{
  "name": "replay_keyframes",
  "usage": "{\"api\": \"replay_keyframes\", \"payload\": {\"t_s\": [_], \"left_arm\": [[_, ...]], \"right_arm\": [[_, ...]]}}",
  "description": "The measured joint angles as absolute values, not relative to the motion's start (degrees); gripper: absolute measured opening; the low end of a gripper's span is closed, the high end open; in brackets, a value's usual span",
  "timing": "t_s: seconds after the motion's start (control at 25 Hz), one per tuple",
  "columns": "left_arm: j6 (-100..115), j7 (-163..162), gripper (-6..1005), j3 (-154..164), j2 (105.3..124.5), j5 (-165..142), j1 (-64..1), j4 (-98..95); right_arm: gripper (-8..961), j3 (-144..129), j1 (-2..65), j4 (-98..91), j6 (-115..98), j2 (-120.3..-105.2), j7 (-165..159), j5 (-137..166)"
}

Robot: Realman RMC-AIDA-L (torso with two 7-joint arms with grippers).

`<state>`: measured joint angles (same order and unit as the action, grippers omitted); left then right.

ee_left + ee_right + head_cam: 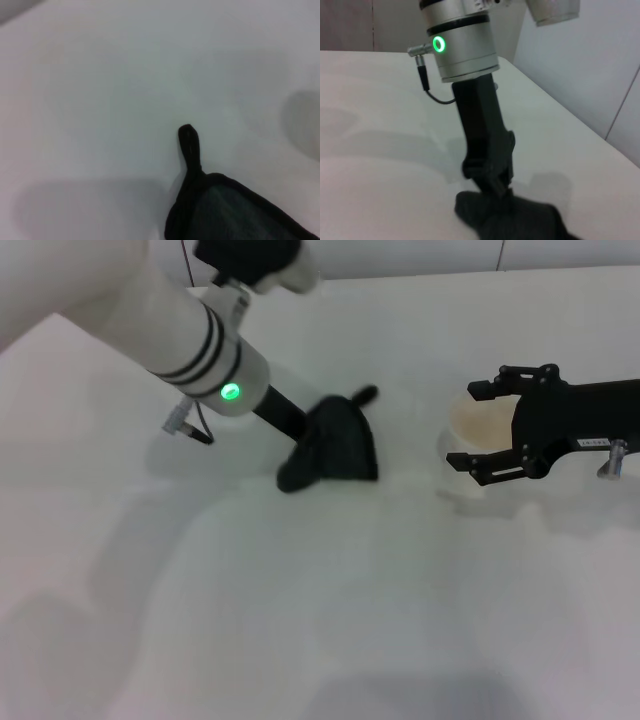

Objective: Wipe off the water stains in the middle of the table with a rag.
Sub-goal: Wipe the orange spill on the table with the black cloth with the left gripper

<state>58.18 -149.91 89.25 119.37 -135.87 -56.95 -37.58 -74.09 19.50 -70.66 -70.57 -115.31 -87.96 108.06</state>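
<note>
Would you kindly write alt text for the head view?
The left gripper holds a black rag over the white table. Farther right, the right gripper hangs open above a pale cup.

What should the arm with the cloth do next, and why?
Probably carry the rag on over the table and then let it go. The left tool grips the cloth, which is bunched up, and no stain shows around it, so the wiping is likely done. The right tool waits open by a cup.
</note>
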Motion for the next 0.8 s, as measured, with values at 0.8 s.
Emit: {"api": "replay_keyframes", "payload": {"t_s": [0.8], "left_arm": [[55.67,-143.48,73,90.11,119.62,-128.22,-55.78,-39.32]], "right_arm": [[873,-74.28,19.34,-70.67,-70.49,-115.22,-87.99,108.21]]}}
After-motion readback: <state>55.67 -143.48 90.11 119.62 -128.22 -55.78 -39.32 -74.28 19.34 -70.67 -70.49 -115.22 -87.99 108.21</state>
